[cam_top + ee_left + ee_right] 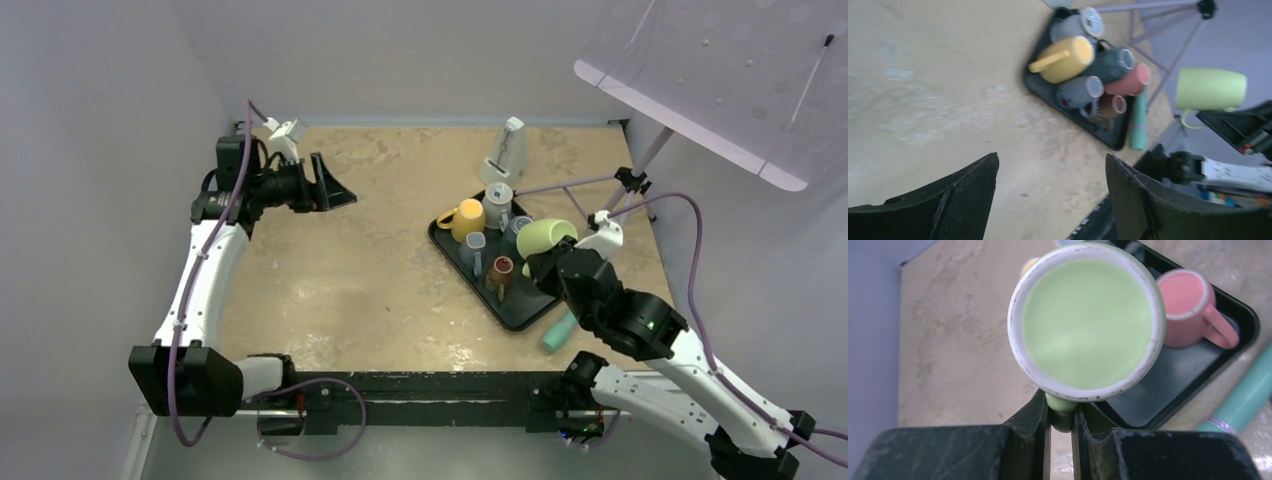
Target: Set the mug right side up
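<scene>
**Green mug (545, 237) being held above black tray (522, 318)**

At upper left, the left gripper (335, 186) is hanging with jaws spread wide, gripping nothing. Right of centre, the right gripper (541, 264) is pinching the mug's handle between narrow jaws, holding it in the air over the tray's edge.

text: none legible | labels, brands: none legible | numbers, signs: none legible in any view
</scene>
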You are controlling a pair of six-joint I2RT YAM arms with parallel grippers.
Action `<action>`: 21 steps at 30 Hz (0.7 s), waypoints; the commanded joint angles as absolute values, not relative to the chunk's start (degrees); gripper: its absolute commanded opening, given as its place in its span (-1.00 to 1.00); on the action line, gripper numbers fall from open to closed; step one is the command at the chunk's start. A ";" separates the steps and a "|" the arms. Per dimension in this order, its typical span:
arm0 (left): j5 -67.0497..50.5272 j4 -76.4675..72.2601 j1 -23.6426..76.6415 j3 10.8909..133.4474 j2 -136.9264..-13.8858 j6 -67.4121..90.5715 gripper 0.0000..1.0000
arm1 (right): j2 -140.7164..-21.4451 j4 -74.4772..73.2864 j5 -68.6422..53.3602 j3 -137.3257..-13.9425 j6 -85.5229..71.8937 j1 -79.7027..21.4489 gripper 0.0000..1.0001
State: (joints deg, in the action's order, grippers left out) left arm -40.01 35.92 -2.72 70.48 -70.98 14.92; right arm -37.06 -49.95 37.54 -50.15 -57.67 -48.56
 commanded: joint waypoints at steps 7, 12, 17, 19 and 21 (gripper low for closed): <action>-59.55 14.65 10.60 68.97 -71.97 46.16 0.71 | -47.37 -11.36 23.60 -61.34 -43.16 -48.52 -1.00; -60.10 -0.99 13.99 65.89 -72.84 57.68 0.70 | -55.62 -0.79 16.40 -64.94 -44.76 -48.52 -1.00; -59.09 -12.57 14.36 63.80 -75.21 66.58 0.67 | -59.96 3.69 11.70 -67.68 -45.41 -48.52 -1.00; -58.48 -13.29 14.62 63.98 -75.78 67.04 0.64 | -61.16 4.21 10.70 -68.11 -46.74 -48.52 -1.00; -58.01 -15.43 14.99 63.98 -76.33 68.80 0.61 | -62.61 5.33 8.70 -68.01 -48.32 -48.52 -1.00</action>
State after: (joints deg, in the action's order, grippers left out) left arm -58.26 -5.80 14.28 64.03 -75.68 61.84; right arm -62.54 -6.79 13.50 -63.55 -46.39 -48.47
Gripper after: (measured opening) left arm 0.822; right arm 0.158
